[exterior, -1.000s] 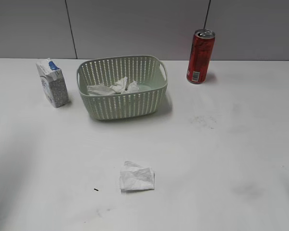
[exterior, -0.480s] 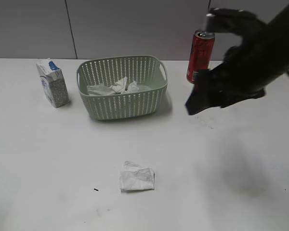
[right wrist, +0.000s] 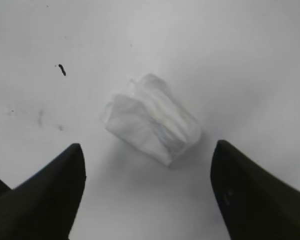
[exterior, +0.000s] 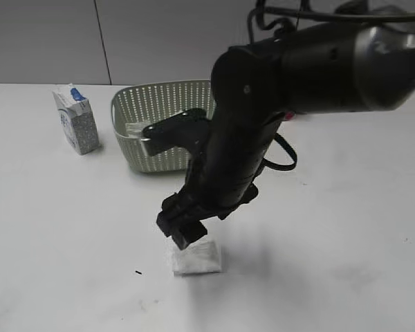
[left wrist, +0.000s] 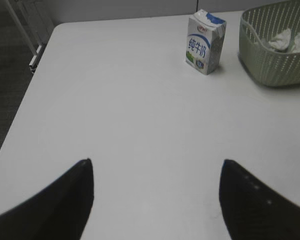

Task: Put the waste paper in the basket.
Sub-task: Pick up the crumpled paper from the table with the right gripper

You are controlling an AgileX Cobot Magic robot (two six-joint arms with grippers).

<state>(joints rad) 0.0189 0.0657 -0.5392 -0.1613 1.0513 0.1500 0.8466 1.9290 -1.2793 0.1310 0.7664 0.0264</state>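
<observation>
One crumpled white waste paper wad (exterior: 196,258) lies on the white table near the front; it also shows in the right wrist view (right wrist: 152,120). My right gripper (exterior: 182,232) hangs just above it, open and empty, its fingers (right wrist: 147,150) wide on either side of the wad. The pale green basket (exterior: 135,111) stands at the back, partly hidden by my right arm, with white paper wads (left wrist: 289,40) inside. My left gripper (left wrist: 156,162) is open and empty over bare table at the left, not seen in the exterior view.
A grey-and-blue carton (exterior: 76,120) stands upright left of the basket, also in the left wrist view (left wrist: 205,42). The table's left edge (left wrist: 37,95) is near my left gripper. A small dark speck (exterior: 137,272) lies left of the wad.
My right arm has swept in from the back right, across the front of the basket, down to just above the wad. It now hides the red can. The wad has not moved.
</observation>
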